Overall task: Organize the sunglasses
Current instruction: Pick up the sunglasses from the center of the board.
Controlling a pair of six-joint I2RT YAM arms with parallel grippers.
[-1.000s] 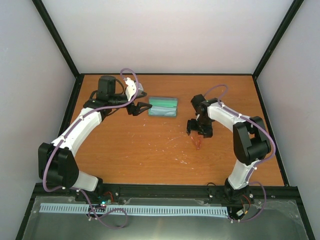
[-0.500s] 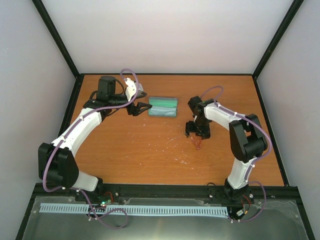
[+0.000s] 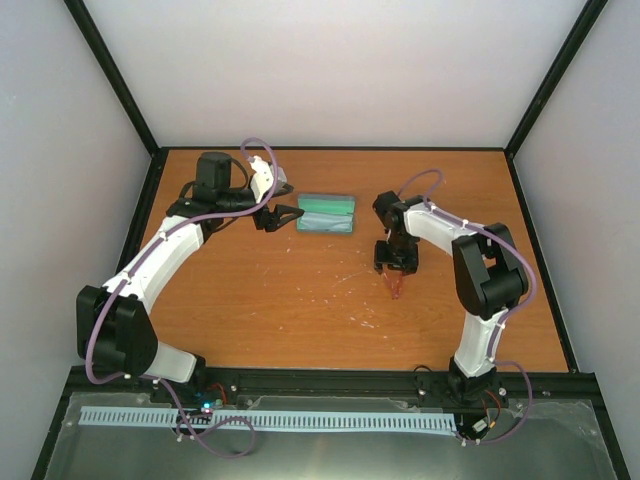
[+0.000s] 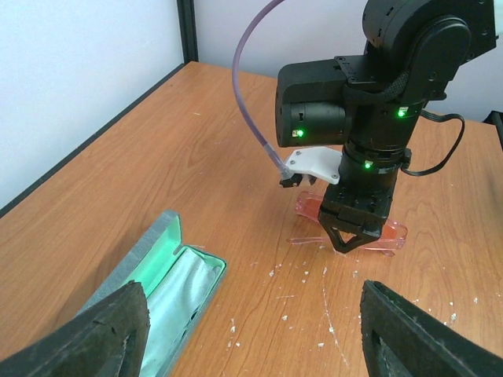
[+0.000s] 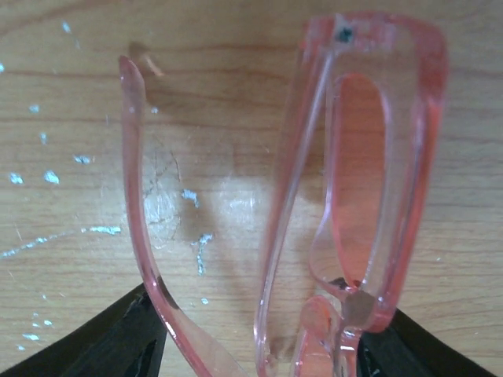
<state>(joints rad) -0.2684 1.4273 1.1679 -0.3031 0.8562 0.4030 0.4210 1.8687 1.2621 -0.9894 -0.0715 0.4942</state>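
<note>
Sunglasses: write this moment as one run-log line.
right gripper at sunglasses on table, grip unclear | left gripper open near open case

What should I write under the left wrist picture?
Right end effector straddles pink sunglasses near an open glasses case.

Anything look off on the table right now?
White flecks are scattered over the table around the sunglasses, like chips or scratches. The sunglasses also lie with one arm swung out from the frame, not folded.
</note>
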